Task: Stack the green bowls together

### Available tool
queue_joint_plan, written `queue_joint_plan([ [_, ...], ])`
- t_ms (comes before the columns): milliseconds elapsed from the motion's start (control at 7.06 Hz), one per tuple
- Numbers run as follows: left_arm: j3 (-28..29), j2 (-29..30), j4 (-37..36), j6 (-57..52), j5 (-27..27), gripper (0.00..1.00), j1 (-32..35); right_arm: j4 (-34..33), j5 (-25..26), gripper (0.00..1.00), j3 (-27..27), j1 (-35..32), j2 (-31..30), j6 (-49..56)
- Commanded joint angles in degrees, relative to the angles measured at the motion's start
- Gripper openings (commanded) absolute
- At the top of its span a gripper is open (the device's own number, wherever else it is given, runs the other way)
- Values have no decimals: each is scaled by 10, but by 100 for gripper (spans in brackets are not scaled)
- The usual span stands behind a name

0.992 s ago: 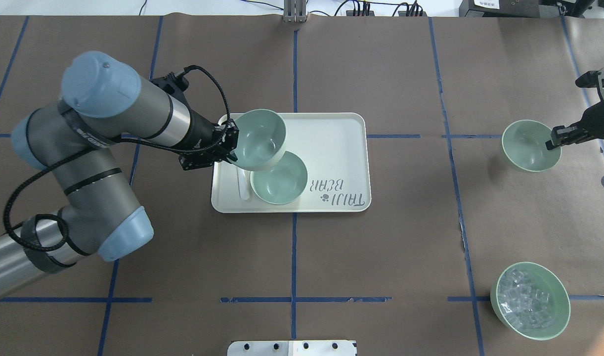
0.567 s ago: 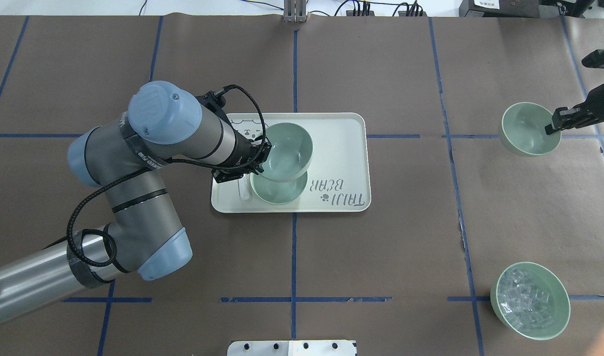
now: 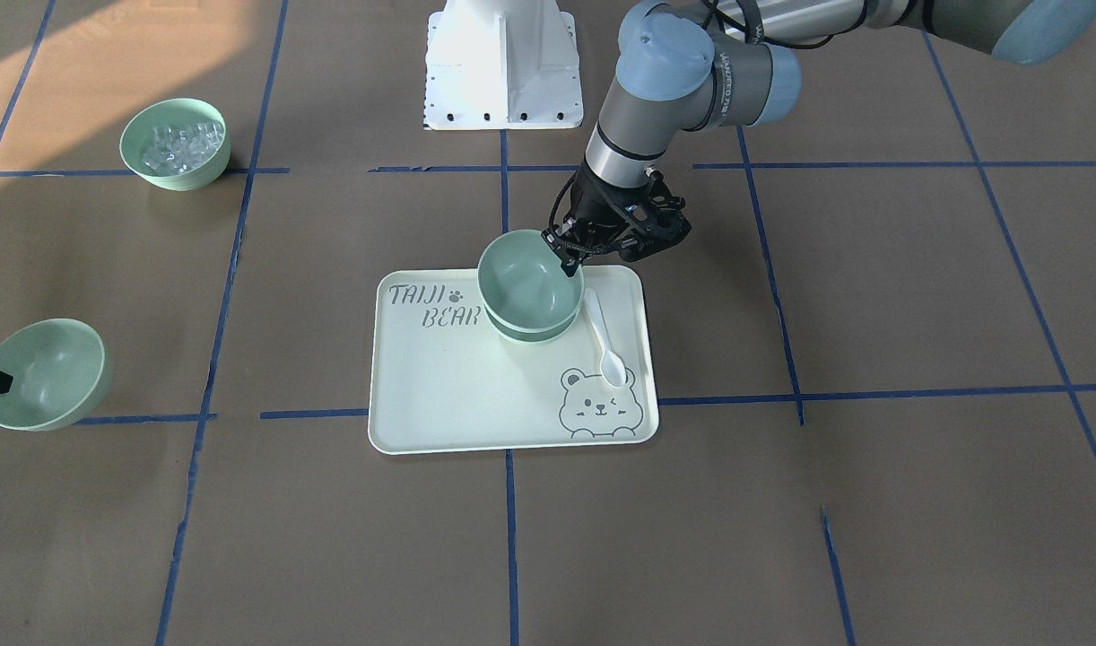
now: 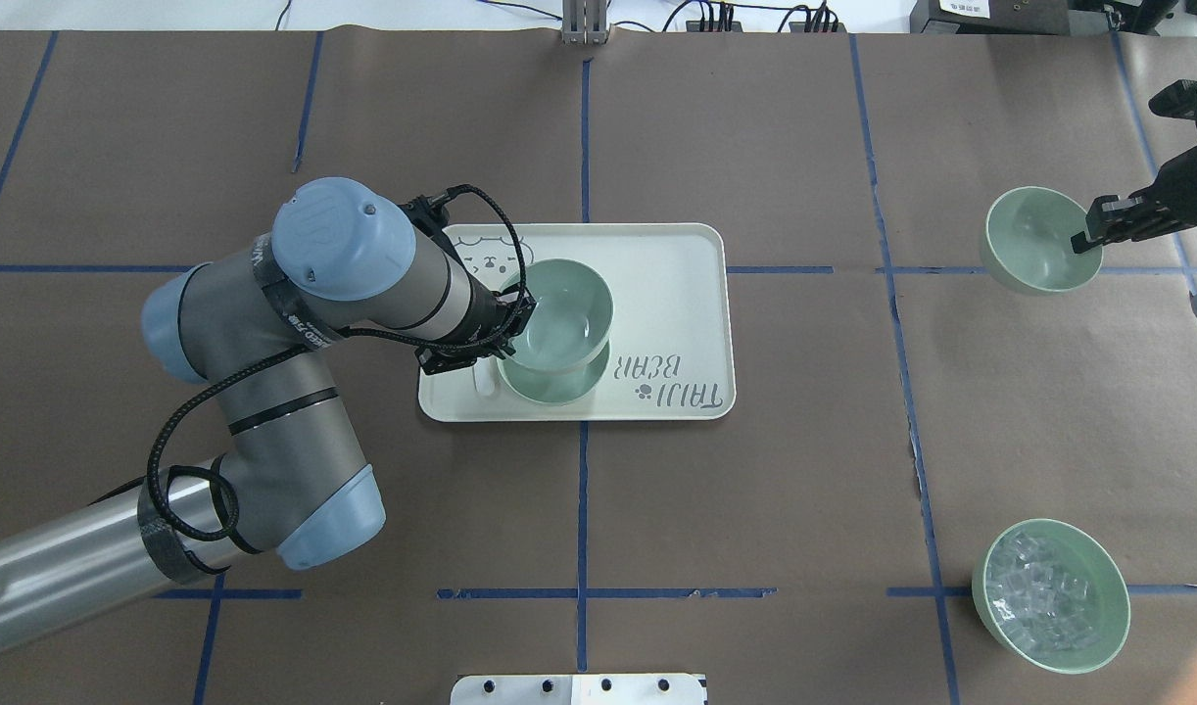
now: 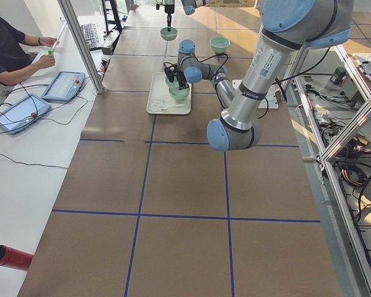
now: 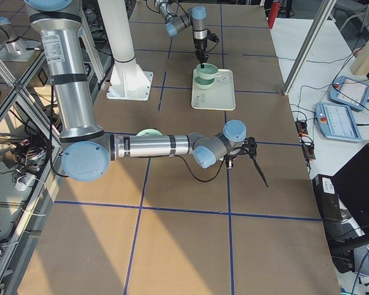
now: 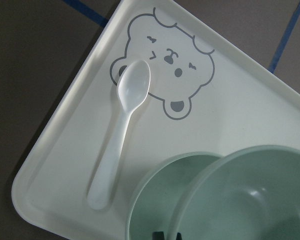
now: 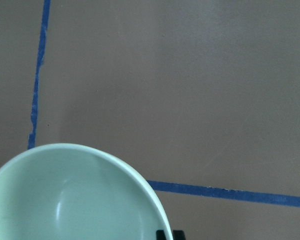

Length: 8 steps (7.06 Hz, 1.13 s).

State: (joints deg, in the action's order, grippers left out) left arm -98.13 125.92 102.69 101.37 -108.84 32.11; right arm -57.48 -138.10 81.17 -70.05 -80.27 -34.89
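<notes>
Bowl pinched by left hand over tray bowl; right hand pinching third bowl.

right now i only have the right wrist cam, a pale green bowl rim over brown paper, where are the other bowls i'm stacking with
observer: on the cream rectangular tray mid-table; the left gripper grips one pale mint-green plastic bowl by its rim over a second green bowl resting there.
operator: anything near me to avoid
observer: a matching green bowl of clear cubes sits closer to the robot's base than the third green bowl in your right gripper.
</notes>
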Motion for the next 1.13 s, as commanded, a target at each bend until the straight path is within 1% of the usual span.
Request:
queue_joint_plan([
  [0,2,-1,0,-1,0,0,-3,0,-2,0,0,0,3,-2],
  [142,4,-1,-1,-1,1,81,-3,0,-5,0,1,-1,4,-2],
  [283,-1,-1,-2,0,17,100,-9,0,-9,0,2,-1,6,-7],
  [567,-10,-14,-3,0,17,100,-8,1,-13,0,6,-1,8,-16],
  [708,-21,-16,-8,-3,16,100,-5,1,-27,0,13,-1,25,-49],
  [850,-38,-14,-54,-58,14,100,1,0,-34,0,29,1,39,-89],
  [992,-75,-15,-104,-117,14,100,16,-1,-43,0,46,7,55,-127],
])
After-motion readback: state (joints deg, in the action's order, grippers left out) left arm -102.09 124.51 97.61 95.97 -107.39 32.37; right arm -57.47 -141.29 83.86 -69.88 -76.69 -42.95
